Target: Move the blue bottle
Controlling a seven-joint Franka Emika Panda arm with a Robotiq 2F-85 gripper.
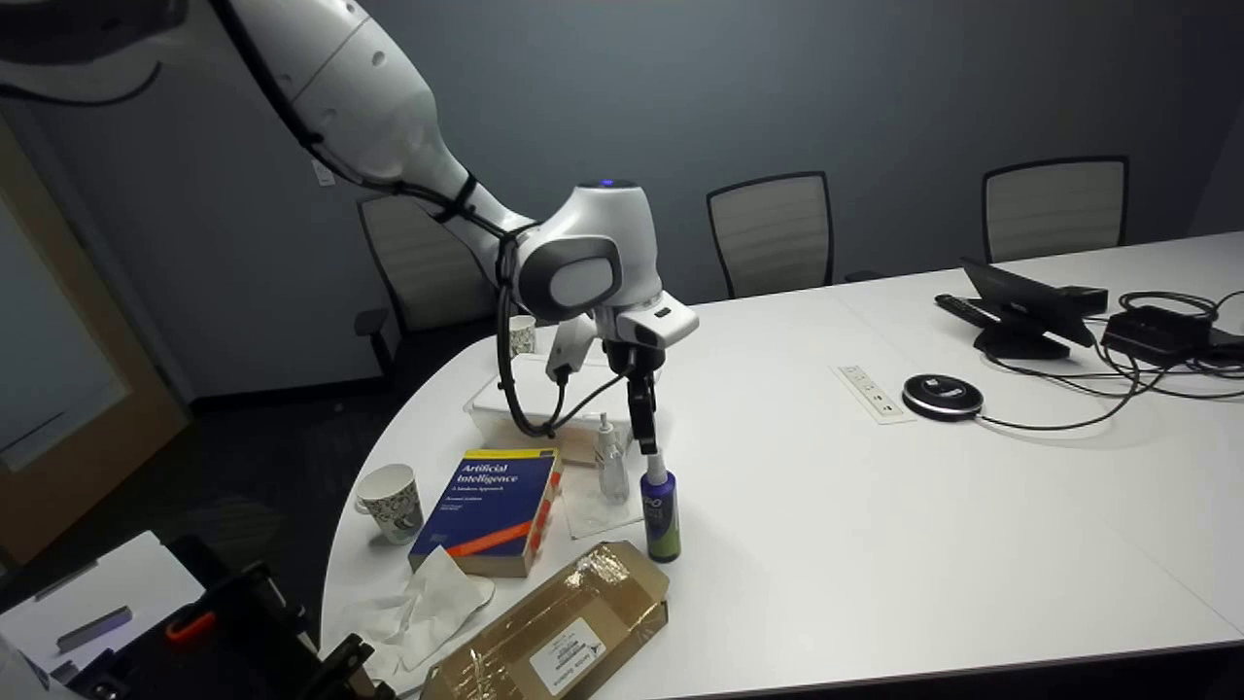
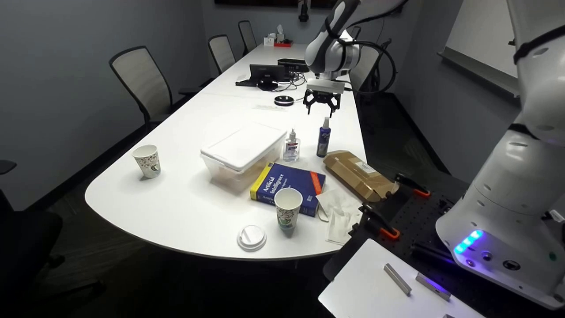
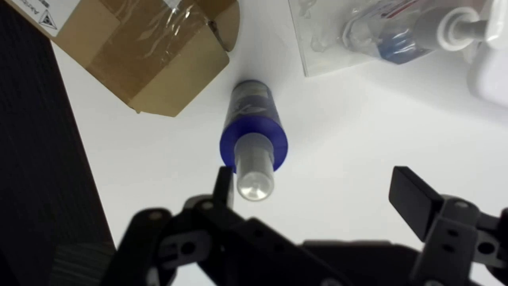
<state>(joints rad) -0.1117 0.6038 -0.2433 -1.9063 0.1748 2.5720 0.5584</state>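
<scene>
The end effector [image 2: 320,114] is wide and holds nothing. The blue bottle [image 2: 323,142] is below it; in the wrist view, it sits left of the gap's middle. It stands straight on the desk [image 2: 190,132], long way up and down, white top up, close to the box [image 2: 353,173].

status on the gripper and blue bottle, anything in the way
Gripper open, empty. Blue bottle upright, not grasped. Cardboard box near bottle but apart, probably not blocking.
</scene>
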